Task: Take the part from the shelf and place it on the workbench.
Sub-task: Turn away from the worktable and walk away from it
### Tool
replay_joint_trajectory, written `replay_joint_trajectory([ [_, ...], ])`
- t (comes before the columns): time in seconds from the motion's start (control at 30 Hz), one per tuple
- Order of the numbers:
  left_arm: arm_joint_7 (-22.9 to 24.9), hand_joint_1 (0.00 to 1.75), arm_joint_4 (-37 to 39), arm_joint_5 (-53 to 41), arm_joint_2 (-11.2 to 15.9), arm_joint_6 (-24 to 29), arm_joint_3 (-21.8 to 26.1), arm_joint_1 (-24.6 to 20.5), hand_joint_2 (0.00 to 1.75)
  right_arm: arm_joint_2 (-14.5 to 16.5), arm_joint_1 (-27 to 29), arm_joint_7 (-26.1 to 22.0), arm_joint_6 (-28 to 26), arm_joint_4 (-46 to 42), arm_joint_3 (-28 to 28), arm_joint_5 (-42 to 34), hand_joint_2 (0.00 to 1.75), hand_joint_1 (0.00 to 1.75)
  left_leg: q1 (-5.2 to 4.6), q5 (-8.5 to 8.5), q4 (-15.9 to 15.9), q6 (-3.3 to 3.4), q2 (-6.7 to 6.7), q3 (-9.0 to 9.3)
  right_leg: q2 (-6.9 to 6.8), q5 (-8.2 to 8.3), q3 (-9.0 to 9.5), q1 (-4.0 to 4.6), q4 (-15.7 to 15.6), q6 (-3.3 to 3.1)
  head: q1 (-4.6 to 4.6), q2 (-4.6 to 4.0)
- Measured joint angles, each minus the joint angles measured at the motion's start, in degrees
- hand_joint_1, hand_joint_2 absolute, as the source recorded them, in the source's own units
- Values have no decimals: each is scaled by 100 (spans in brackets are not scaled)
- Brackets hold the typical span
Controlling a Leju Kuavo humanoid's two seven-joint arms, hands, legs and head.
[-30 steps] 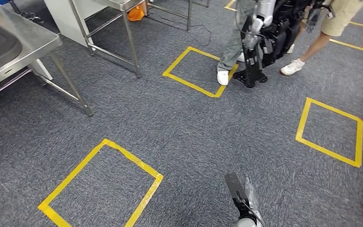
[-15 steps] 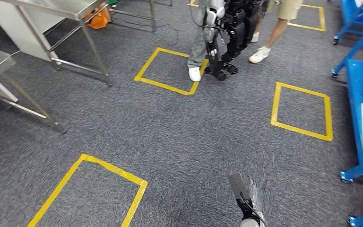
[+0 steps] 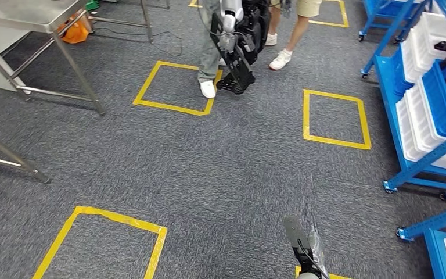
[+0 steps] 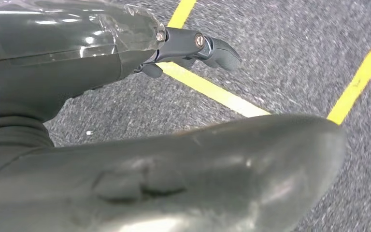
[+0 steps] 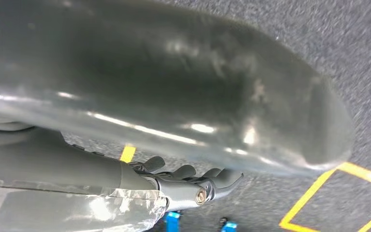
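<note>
Head view: I log a blue metal shelf rack (image 3: 409,125) with white and blue plastic bins (image 3: 441,96) at right, dark parts inside, above grey carpet (image 3: 226,168) marked with yellow tape squares (image 3: 334,118). Left hand (image 4: 193,48) and right hand (image 5: 193,181) hang over the floor, fingers loosely curled, holding nothing.

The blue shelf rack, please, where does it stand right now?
In the head view the blue shelf rack stands along the right side, holding white bins, just right of a yellow floor square.
</note>
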Motion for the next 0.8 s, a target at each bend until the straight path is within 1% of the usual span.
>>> replay_joint_trajectory([
  [0.03, 0, 0, 0, -1, -2, -5, 0, -6, 0, 0, -8, -2, 0, 0, -8, 2, 0, 0, -9, -18, 3, -27, 56, 17, -84, 121, 179, 16, -355, -23, 3, 0],
  [0.07, 1, 0, 0, -1, -3, -12, 0, -12, 0, 1, -15, -5, 0, 1, -15, 7, 0, 0, -19, -34, 3, -58, 101, 34, -143, 179, 291, 36, -584, -59, -1, 0],
  [0.1, 1, 0, 0, -1, -4, -19, 0, -20, 0, 1, -18, -7, 0, 1, -22, 11, 0, 0, -30, -46, 0, -92, 139, 52, -160, 178, 328, 60, -678, -99, -9, 0],
  [0.13, 2, 0, 0, -2, -5, -26, 0, -29, 0, -2, -16, -9, 0, 2, -33, 15, 0, 0, -33, -53, -6, -124, 176, 70, -99, 183, 323, 81, -679, -143, -20, 0],
  [0.17, 3, 0, 0, -2, -6, -32, -1, -36, 0, -4, -12, -11, -1, 2, -48, 18, 0, 0, -26, -64, -12, -160, 205, 90, -44, 186, 327, 82, -688, -181, -25, 0],
  [0.2, 4, 0, 0, -2, -7, -36, -1, -44, 0, -7, -7, -14, -1, 2, -62, 20, 0, 0, -13, -103, 22, -196, 162, 102, 8, 195, 336, 76, -705, -213, -30, 0],
  [0.23, 6, 0, 0, -3, -8, -40, -2, -51, 0, -9, -6, -18, -1, 2, -73, 25, 0, 0, 0, -195, 142, -222, 60, 69, 58, 206, 347, 67, -722, -250, -41, 0],
  [0.27, 8, 0, 0, -3, -8, -43, -2, -56, 0, -9, -10, -22, -1, 2, -79, 29, 0, 0, 9, -348, 386, -242, -77, -25, 105, 218, 358, 55, -738, -283, -56, 0],
  [0.3, 10, 0, 0, -3, -8, -45, -2, -58, 0, -9, -14, -26, -1, 2, -81, 35, 0, 0, 14, -538, 744, -250, -225, -181, 152, 222, 361, 57, -741, -309, -76, 0],
  [0.33, 13, 0, 0, -3, -8, -47, -2, -54, 0, -9, -18, -28, -1, 2, -83, 42, 0, 0, 11, -722, 1152, -248, -314, -380, 207, 221, 360, 66, -739, -328, -92, 0],
  [0.37, 16, 0, 0, -2, -8, -49, -2, -46, 0, -8, -18, -29, -1, 2, -87, 47, 0, 0, 7, -838, 1502, -244, -354, -558, 271, 219, 361, 76, -737, -338, -101, 0],
  [0.4, 21, 0, 0, -1, -8, -51, -2, -37, 0, -8, -11, -29, 0, 2, -92, 53, 0, 0, 3, -846, 1681, -233, -374, -663, 346, 217, 365, 85, -733, -343, -105, 0],
  [0.43, 25, 0, 0, -1, -8, -53, -2, -30, 0, -8, -3, -29, 0, 2, -98, 61, 0, 0, 0, -737, 1636, -215, -389, -669, 428, 216, 372, 90, -726, -343, -108, 0],
  [0.47, 28, 0, 0, 0, -8, -55, -2, -27, 0, -8, 4, -29, 0, 2, -104, 68, 0, 0, -2, -531, 1363, -192, -420, -570, 513, 212, 382, 92, -718, -340, -110, 0],
  [0.5, 28, 0, 0, -1, -8, -56, -2, -27, 0, -7, 9, -30, -1, 2, -109, 74, 0, 0, 0, -291, 958, -167, -511, -411, 593, 206, 386, 87, -708, -331, -113, 0],
  [0.53, 30, 0, 0, -1, -7, -57, -3, -29, 0, -6, 7, -31, -1, 2, -111, 79, 0, 0, 9, -114, 572, -150, -647, -266, 664, 197, 380, 89, -691, -317, -119, 0],
  [0.57, 31, 0, 0, -1, -7, -57, -3, -30, 0, -4, 4, -32, -1, 2, -114, 81, 0, 0, 19, -3, 285, -144, -766, -165, 728, 190, 366, 85, -671, -298, -122, 0],
  [0.6, 33, 0, 0, -1, -7, -57, -3, -32, 0, -3, 6, -33, -1, 3, -115, 83, 0, 0, 16, 32, 138, -140, -848, -120, 789, 190, 341, 74, -662, -270, -127, 0],
  [0.63, 34, 0, 0, -1, -6, -57, -3, -35, 0, -2, 11, -35, 0, 3, -120, 84, 0, 0, 10, 20, 99, -134, -854, -114, 850, 197, 322, 62, -661, -237, -131, 0],
  [0.67, 35, 0, 0, -1, -7, -57, -3, -39, 0, -1, 26, -37, -1, 4, -126, 85, 0, 0, 3, 32, 75, -115, -794, -105, 912, 208, 308, 51, -671, -200, -131, 0],
  [0.7, 36, 0, 0, -1, -8, -57, -3, -46, 0, 1, 46, -38, -1, 4, -133, 86, 0, 0, 1, 48, 48, -81, -725, -90, 911, 203, 301, 41, -668, -171, -132, 0],
  [0.73, 37, 0, 0, -1, -9, -57, -4, -51, 0, 3, 60, -38, -2, 3, -142, 88, 0, 0, 8, 67, 14, -47, -660, -72, 807, 154, 277, 46, -604, -147, -122, 0],
  [0.77, 37, 0, 0, -1, -11, -57, -4, -52, 0, 4, 61, -38, -2, 3, -151, 91, 0, 0, 13, 83, -21, -15, -585, -57, 649, 44, 203, 54, -435, -124, -94, 0],
  [0.8, 37, 0, 0, -2, -12, -57, -3, -47, 0, 5, 53, -37, -2, 3, -158, 96, 0, 0, 11, 89, -39, 8, -503, -46, 456, -121, 73, 54, -148, -102, -65, 0],
])
